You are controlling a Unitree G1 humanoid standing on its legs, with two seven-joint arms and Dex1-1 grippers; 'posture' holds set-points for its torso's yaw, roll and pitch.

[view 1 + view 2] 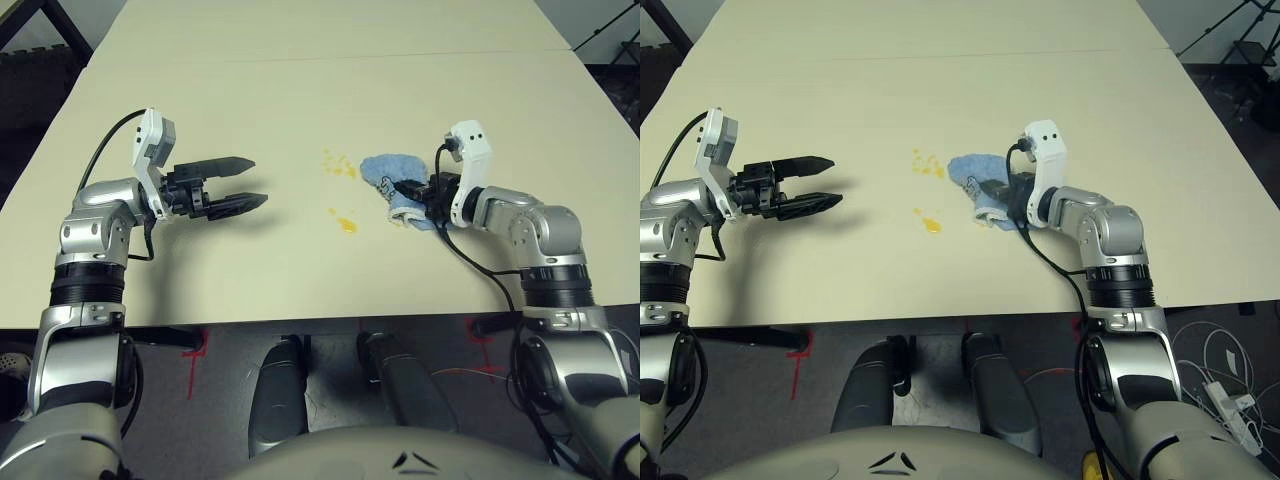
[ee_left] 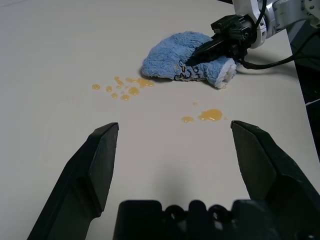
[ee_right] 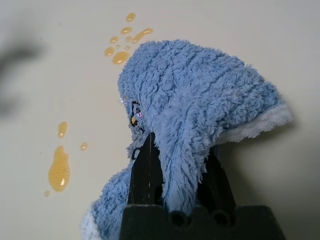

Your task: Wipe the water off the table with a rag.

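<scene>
A light-blue rag [image 1: 392, 180] with a white hem lies bunched on the cream table [image 1: 300, 90], right of centre. My right gripper [image 1: 408, 190] is shut on the rag, its black fingers [image 3: 145, 170] pinching a fold of the cloth [image 3: 190, 110]. Orange-yellow water drops sit just left of the rag: a scattered cluster [image 1: 340, 165] and a larger splotch [image 1: 345, 224] nearer me. The drops also show in the left wrist view as a cluster [image 2: 122, 90] and a splotch [image 2: 210, 115]. My left gripper [image 1: 245, 183] hovers open to the left of the drops, empty, its fingertips [image 2: 107, 135] pointing toward them.
A faint seam [image 1: 330, 57] crosses the table far behind the rag. Dark floor shows past the table's left edge [image 1: 40, 130] and right edge [image 1: 610, 90]. The near edge [image 1: 300, 322] runs beneath my arms.
</scene>
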